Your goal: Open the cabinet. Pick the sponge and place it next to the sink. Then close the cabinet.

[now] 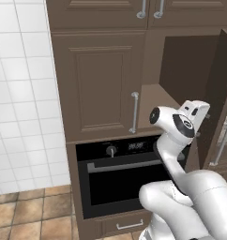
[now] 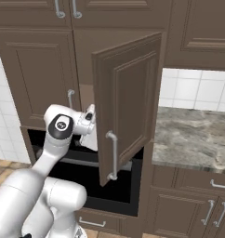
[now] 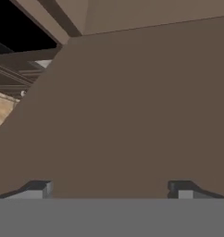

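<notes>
— Where's your arm right now?

— Bent up from my base, elbow high, wrist turned toward the cabinet [image 1: 181, 79]. My hand [image 3: 109, 187] sits at the mouth of its open right side, just above the black oven [image 1: 120, 178].

— And the doors?

— The left door [image 1: 99, 84] is shut, its long bar handle [image 1: 133, 112] at about 3 o'clock on the panel. The right door [image 2: 128, 107] stands swung out toward me, its handle [image 2: 113, 155] near the lower edge, at 3 o'clock from my wrist in the right base view.

— Holding anything?

— No. My fingers [image 3: 40, 189] are spread wide with nothing between them, facing plain brown board close ahead.

— The sponge?

— I can't make it out; the bare shelf [image 1: 155, 105] is what shows inside. The stone tabletop [image 2: 193, 135] lies at 3 o'clock of the open door.
</notes>
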Controlling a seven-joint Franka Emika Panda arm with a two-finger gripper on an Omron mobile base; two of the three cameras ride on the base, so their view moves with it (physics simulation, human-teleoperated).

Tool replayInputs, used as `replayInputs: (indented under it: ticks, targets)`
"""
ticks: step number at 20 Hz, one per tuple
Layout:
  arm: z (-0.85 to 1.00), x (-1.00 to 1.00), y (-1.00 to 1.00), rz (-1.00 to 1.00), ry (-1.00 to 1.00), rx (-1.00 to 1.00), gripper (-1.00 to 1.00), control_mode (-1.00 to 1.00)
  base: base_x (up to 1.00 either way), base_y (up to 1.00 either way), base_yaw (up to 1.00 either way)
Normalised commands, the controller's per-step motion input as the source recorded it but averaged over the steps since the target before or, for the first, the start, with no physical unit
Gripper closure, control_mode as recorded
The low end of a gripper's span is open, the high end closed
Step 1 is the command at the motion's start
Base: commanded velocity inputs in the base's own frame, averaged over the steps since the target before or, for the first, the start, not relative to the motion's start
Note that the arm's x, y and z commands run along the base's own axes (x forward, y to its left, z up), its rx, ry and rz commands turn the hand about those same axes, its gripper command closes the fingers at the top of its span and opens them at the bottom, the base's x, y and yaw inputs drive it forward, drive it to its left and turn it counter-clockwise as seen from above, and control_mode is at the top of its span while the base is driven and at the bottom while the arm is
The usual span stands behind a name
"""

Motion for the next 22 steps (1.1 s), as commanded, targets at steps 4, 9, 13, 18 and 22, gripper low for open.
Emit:
replayInputs:
  ticks: [4,9,13,18,22]
  targets:
    - [0.0,-0.15,-0.44,-0.06,0.0,0.0,-1.0,-1.0,0.0,0.0,0.0]
    - [0.0,-0.12,-0.45,-0.05,0.0,0.0,-1.0,-1.0,0.0,0.0,0.0]
    - [0.0,-0.08,-0.43,-0.04,-0.01,0.0,-1.0,-1.0,0.0,0.0,0.0]
    - [0.0,-0.03,-0.48,-0.04,0.0,0.0,-1.0,-1.0,0.0,0.0,0.0]
    - [0.0,0.0,-0.36,-0.03,-0.01,0.0,-1.0,-1.0,0.0,0.0,0.0]
